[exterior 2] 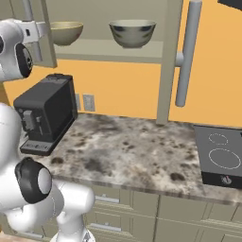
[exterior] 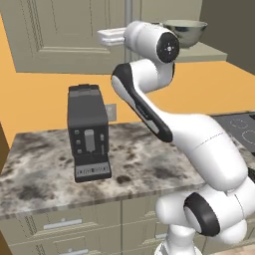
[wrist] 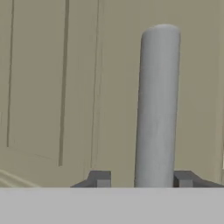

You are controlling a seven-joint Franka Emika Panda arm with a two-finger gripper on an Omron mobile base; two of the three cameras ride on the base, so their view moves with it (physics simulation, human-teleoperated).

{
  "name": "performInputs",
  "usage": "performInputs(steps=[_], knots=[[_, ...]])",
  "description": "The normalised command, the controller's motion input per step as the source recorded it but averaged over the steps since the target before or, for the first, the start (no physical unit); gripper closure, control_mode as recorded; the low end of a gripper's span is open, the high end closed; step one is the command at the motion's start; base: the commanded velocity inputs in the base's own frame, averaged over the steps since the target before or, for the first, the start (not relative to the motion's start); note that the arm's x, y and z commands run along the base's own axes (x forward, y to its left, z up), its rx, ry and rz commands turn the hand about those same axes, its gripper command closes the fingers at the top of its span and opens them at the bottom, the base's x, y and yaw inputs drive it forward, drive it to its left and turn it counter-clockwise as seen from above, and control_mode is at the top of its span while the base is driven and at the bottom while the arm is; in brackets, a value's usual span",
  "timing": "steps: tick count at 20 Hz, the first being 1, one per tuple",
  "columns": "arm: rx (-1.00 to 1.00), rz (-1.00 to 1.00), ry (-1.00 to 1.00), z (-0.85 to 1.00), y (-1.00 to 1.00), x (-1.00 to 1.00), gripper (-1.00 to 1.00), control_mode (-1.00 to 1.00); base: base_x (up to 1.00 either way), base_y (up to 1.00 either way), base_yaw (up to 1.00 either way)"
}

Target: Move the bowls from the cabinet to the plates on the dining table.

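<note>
Two bowls stand on the open shelf of the cabinet (exterior 2: 113,49): an olive-tan bowl (exterior 2: 66,32) at the left and a grey marbled bowl (exterior 2: 132,33) (exterior: 184,31) to its right. My gripper (wrist: 142,178) is up at the left cabinet door (exterior: 64,35) and straddles its vertical silver handle (wrist: 157,105). The jaws are open: one fingertip (wrist: 183,178) sits against the bar, the other (wrist: 99,178) stands off it with a gap. The hand holds nothing. The plates and the dining table are out of view.
A black coffee machine (exterior: 88,132) (exterior 2: 45,113) stands on the speckled counter (exterior 2: 123,151) below the arm. A cooktop (exterior 2: 220,156) lies at the right. The right cabinet door (exterior 2: 172,61) hangs open with its long handle (exterior 2: 187,52). Drawers run under the counter.
</note>
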Motion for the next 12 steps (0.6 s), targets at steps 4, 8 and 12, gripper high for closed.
performInputs(steps=[4,8,12], knots=[[0.00,0.00,-0.19,0.00,1.00,-0.84,1.00,-1.00,0.00,0.00,0.00],[-0.01,0.00,-0.18,0.00,1.00,-0.79,-1.00,-1.00,0.00,0.00,0.00],[0.00,0.00,-0.16,0.02,0.99,-0.80,-1.00,-1.00,0.00,0.00,0.00]])
